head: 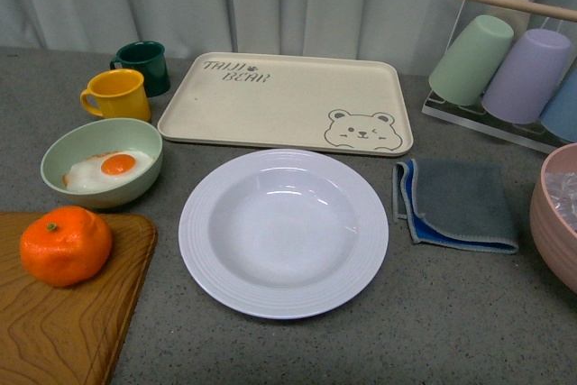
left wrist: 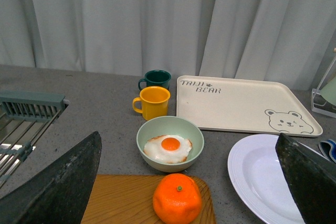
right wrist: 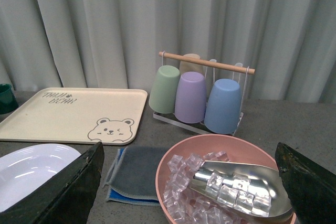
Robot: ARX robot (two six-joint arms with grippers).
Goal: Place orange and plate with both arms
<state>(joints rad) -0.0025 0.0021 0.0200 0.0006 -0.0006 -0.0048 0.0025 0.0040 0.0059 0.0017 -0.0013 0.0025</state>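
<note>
The orange is a bright mandarin resting on a wooden cutting board at the front left. It also shows in the left wrist view. The white deep plate lies empty in the middle of the table, and parts of it show in the left wrist view and the right wrist view. My left gripper is open, higher than the orange and on the near side of it, its dark fingers wide apart. My right gripper is open short of the pink bowl and higher than it. Neither arm shows in the front view.
A pale green bowl holds a fried egg. Yellow mug, dark green mug, cream bear tray stand behind. A grey-blue cloth lies right of the plate. A pink bowl holds ice and a metal scoop. A cup rack stands at the back right.
</note>
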